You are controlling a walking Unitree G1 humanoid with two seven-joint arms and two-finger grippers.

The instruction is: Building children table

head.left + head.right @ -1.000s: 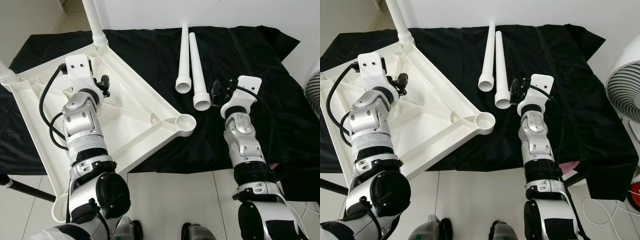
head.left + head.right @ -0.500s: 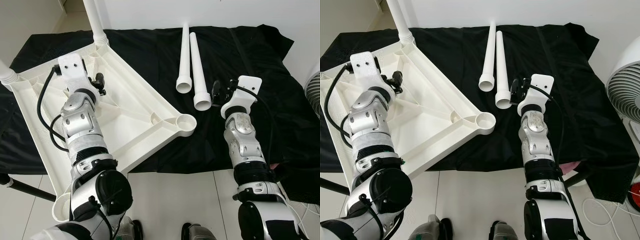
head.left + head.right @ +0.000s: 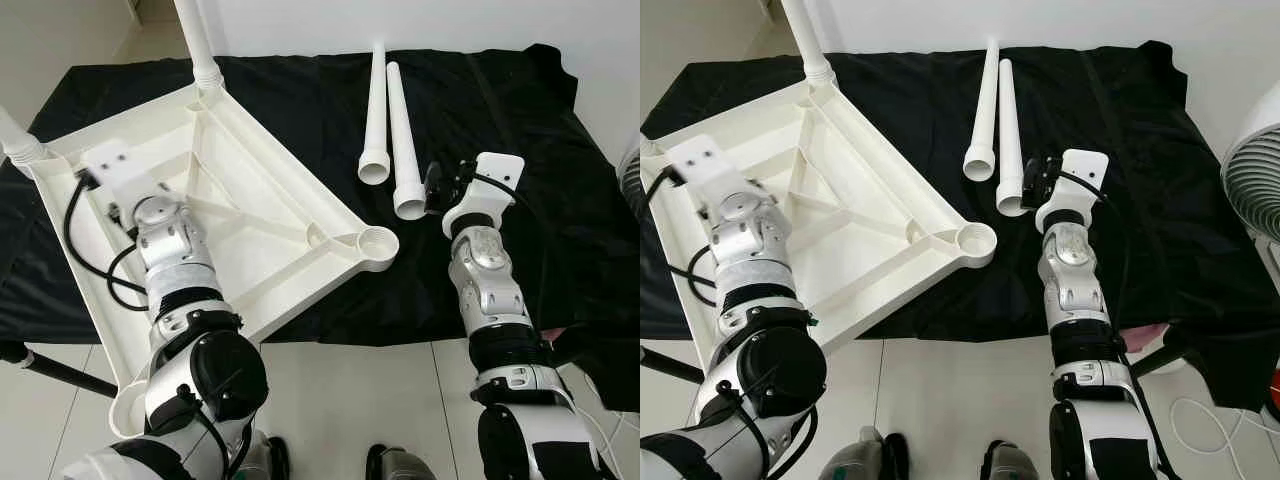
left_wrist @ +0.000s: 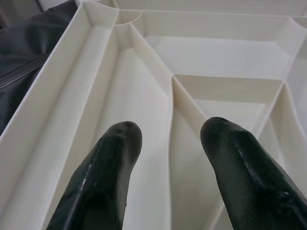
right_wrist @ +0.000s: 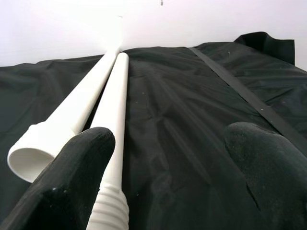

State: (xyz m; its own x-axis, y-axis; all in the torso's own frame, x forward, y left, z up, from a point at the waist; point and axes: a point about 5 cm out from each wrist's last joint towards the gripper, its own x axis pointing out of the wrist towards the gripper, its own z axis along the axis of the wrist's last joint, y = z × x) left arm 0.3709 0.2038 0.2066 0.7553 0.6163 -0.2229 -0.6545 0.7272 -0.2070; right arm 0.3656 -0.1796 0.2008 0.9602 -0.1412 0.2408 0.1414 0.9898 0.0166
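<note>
The upturned white tabletop (image 3: 230, 215) lies on the black-draped surface (image 3: 480, 100), two legs already socketed at its far corners. Two loose legs (image 3: 400, 140) lie just beside its near empty socket (image 3: 378, 241). The right tool (image 5: 172, 177) gapes wide beside the nearer leg; closing off-centre could roll it away. The left tool (image 4: 168, 158) hovers empty, fingers apart, over the tabletop's ribs.

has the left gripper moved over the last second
Yes. The left gripper has swung toward the robot's left across the upturned white tabletop, away from its central ribs and toward the outer edge. Its fingers are open above a ribbed compartment.
</note>
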